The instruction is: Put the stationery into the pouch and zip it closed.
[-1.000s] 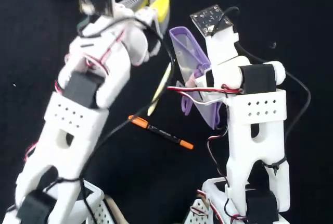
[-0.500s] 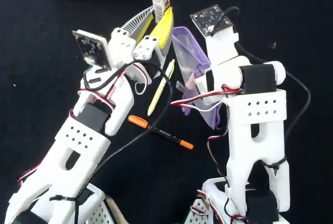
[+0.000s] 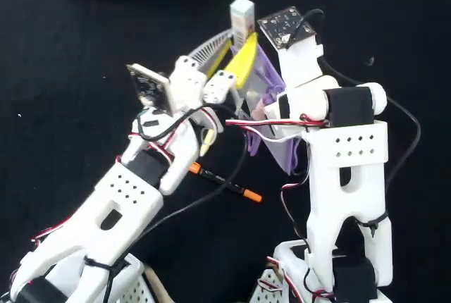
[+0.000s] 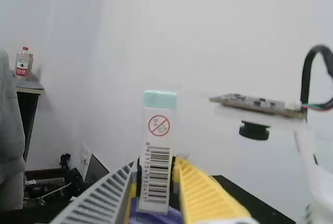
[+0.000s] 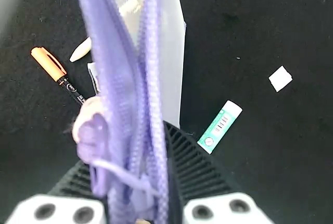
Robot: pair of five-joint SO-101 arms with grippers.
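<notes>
The left gripper [image 3: 238,44] clamps a small white barcoded box with a mint top [image 3: 242,13] just beside the upright translucent purple pouch's [image 3: 273,81] top edge. The right gripper [image 5: 138,161] grips the pouch. An orange-capped black marker [image 3: 229,183] lies on the black surface [image 3: 63,70].

Translucent purple zip pouch [image 5: 151,78]: lilac zipper tape and cord. Small white cardboard box [image 4: 158,174]: mint-green top, black barcode, red circle mark. Left hand [image 3: 239,39]: one finger yellow, other pale grey, both ribbed. Slim black marker pen [image 3: 224,182]: orange ends. Plain cloth-covered worktop [image 3: 70,49]: black.

Black tabletop [image 3: 56,49], white wall [image 4: 208,36]
</notes>
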